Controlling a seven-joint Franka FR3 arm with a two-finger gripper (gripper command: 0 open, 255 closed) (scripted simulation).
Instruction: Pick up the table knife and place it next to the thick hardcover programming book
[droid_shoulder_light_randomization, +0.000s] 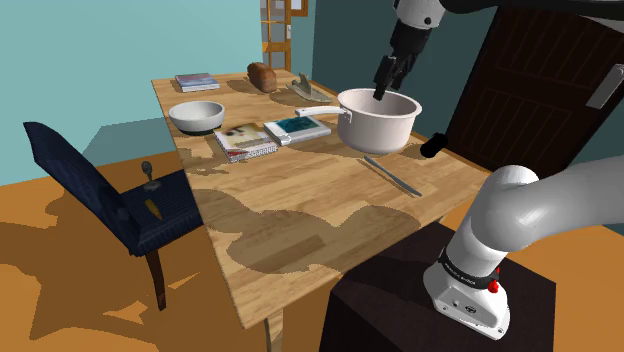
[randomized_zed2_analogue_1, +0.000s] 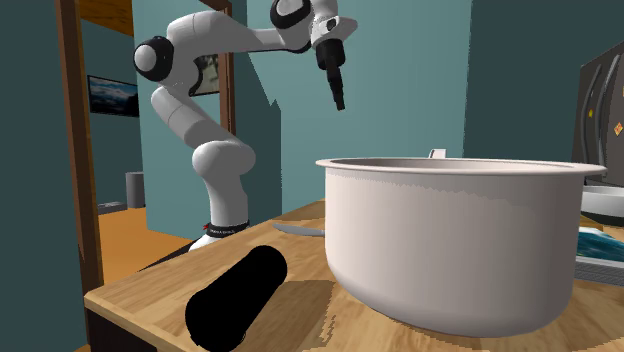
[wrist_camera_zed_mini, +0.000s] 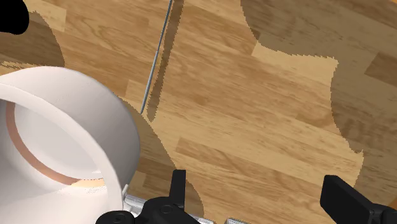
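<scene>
Table knife (droid_shoulder_light_randomization: 392, 177) lies flat on the wooden desk (droid_shoulder_light_randomization: 300, 230), right of centre in the shoulder view, just below the white pot (droid_shoulder_light_randomization: 378, 120). Left of the pot sit a white bowl (droid_shoulder_light_randomization: 196, 116) and a teal-covered book (droid_shoulder_light_randomization: 298, 126), with a small stack of books (droid_shoulder_light_randomization: 197, 82) at the desk's far corner in the upper left. The black tool (droid_shoulder_light_randomization: 383, 95) hangs over the pot's rim in the upper middle of the frame, its fingers spread apart with nothing between them.
</scene>
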